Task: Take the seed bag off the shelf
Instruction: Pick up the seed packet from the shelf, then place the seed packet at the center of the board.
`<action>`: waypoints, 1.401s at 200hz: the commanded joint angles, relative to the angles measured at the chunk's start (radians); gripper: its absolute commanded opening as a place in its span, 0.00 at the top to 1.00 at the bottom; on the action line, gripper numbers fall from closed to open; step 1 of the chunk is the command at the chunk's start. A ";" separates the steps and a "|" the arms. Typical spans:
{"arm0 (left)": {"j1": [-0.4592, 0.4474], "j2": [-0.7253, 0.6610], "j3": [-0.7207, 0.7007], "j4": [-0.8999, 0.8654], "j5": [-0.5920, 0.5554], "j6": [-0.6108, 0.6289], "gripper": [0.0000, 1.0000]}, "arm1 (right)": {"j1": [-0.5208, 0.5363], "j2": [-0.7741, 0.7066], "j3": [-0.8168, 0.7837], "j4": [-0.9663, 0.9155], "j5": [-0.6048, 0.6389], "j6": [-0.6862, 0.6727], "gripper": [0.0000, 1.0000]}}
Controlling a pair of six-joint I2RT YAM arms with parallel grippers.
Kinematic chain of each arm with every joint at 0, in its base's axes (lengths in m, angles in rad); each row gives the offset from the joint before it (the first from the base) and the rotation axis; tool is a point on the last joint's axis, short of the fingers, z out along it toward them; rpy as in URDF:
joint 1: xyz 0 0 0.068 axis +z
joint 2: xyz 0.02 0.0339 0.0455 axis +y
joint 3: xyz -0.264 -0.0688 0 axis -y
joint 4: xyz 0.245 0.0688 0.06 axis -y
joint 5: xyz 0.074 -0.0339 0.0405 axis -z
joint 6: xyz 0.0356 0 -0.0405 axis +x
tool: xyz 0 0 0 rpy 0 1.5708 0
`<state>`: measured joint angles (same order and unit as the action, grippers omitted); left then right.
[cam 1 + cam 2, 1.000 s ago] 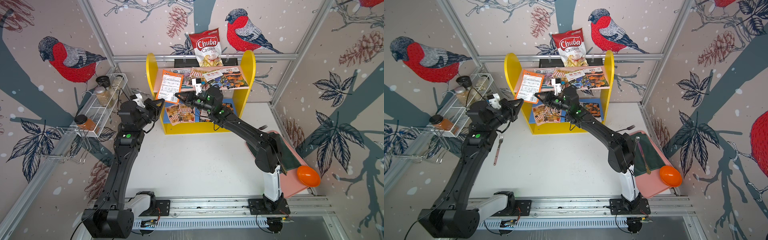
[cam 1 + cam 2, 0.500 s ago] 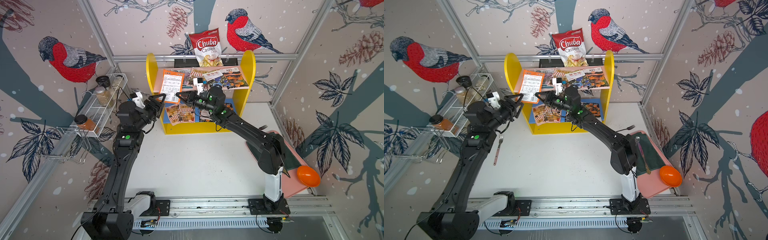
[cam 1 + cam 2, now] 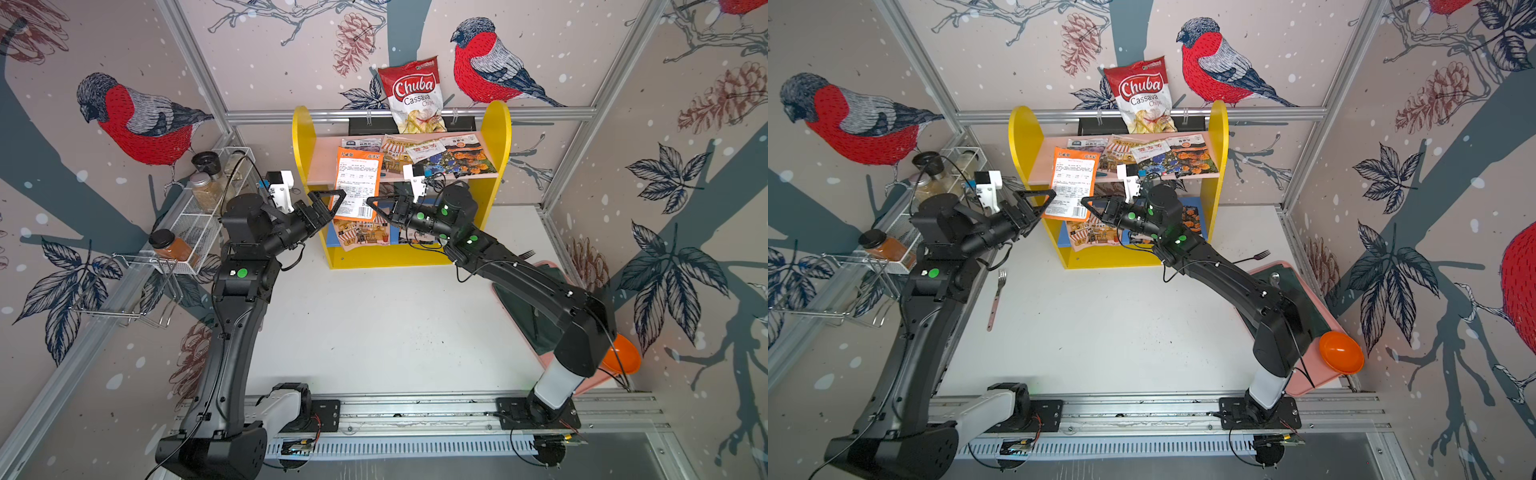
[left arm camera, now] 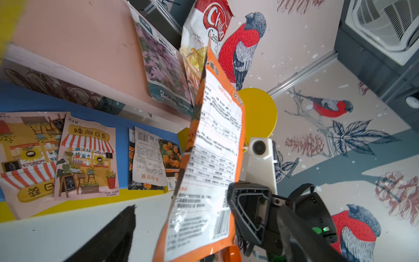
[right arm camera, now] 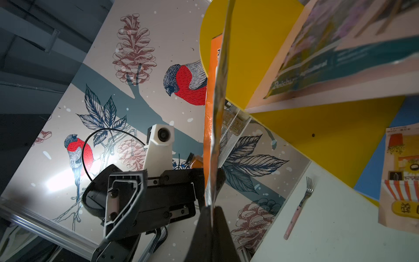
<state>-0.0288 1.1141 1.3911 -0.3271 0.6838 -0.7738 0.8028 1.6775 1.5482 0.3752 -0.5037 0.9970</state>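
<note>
- The right gripper (image 3: 371, 204) is clenched on the lower corner of the orange seed bag (image 3: 356, 183).
- The seed bag hangs upright before the front edge of the shelf (image 3: 301, 166).
- The left gripper (image 3: 334, 205) is released, its jaws spread either side of the bag.

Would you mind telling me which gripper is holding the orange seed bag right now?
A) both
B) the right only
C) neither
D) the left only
B: the right gripper is pinched shut on the edge of the orange seed bag, while the jaws of the left gripper stand wide apart.
</note>
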 commanded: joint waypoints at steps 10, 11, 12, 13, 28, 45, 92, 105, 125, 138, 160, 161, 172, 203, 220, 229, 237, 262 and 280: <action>0.002 -0.002 0.061 -0.260 -0.019 0.263 0.03 | 0.009 -0.095 -0.112 -0.064 0.028 -0.100 1.00; 0.003 -0.002 0.063 -0.265 -0.022 0.269 0.03 | 0.009 -0.098 -0.115 -0.064 0.028 -0.101 1.00; 0.002 -0.003 0.064 -0.270 -0.025 0.275 0.03 | 0.010 -0.101 -0.119 -0.066 0.028 -0.102 1.00; 0.002 -0.003 0.066 -0.274 -0.027 0.277 0.03 | 0.010 -0.105 -0.122 -0.068 0.028 -0.103 1.00; 0.002 -0.016 0.081 -0.334 -0.060 0.334 0.03 | 0.023 -0.151 -0.175 -0.096 0.042 -0.129 1.00; 0.002 -0.031 0.100 -0.401 -0.095 0.382 0.03 | 0.040 -0.193 -0.228 -0.125 0.052 -0.152 1.00; 0.001 -0.081 0.162 -0.595 -0.180 0.489 0.03 | 0.079 -0.281 -0.372 -0.153 0.083 -0.166 1.00; -0.013 -0.111 0.142 -0.608 -0.209 0.495 0.03 | 0.095 -0.283 -0.404 -0.148 0.086 -0.157 1.00; -0.016 -0.157 0.091 -0.612 -0.205 0.500 0.03 | 0.116 -0.265 -0.443 -0.139 0.076 -0.142 1.00; -0.017 -0.188 0.069 -0.607 -0.192 0.496 0.03 | 0.127 -0.247 -0.467 -0.119 0.078 -0.130 1.00; -0.018 -0.234 0.043 -0.585 -0.115 0.501 0.05 | 0.144 -0.201 -0.506 -0.059 0.079 -0.107 1.00; -0.017 -0.236 0.043 -0.583 -0.109 0.501 0.05 | 0.145 -0.200 -0.507 -0.059 0.079 -0.107 1.00; -0.017 -0.257 0.032 -0.567 -0.066 0.496 0.06 | 0.151 -0.169 -0.507 -0.049 0.083 -0.106 1.00; -0.023 -0.319 -0.011 -0.550 0.009 0.482 0.06 | 0.158 -0.081 -0.501 0.001 0.078 -0.093 1.00; -0.022 -0.352 -0.025 -0.563 0.002 0.472 0.06 | 0.159 -0.031 -0.488 0.026 0.069 -0.083 1.00; -0.022 -0.370 -0.033 -0.568 0.010 0.464 0.06 | 0.158 0.000 -0.482 0.041 0.063 -0.074 1.00; -0.022 -0.387 -0.041 -0.569 0.018 0.454 0.07 | 0.157 0.030 -0.475 0.059 0.052 -0.062 1.00; -0.022 -0.421 -0.049 -0.613 0.011 0.450 0.06 | 0.158 0.114 -0.458 0.110 0.035 -0.028 1.00; -0.027 -0.440 -0.052 -0.630 0.010 0.452 0.07 | 0.158 0.162 -0.440 0.128 0.032 -0.016 1.00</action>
<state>-0.0490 0.6926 1.3430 -0.9352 0.6811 -0.3168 0.9600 1.7935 1.0843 0.4160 -0.4496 0.9485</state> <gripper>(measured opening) 0.935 0.069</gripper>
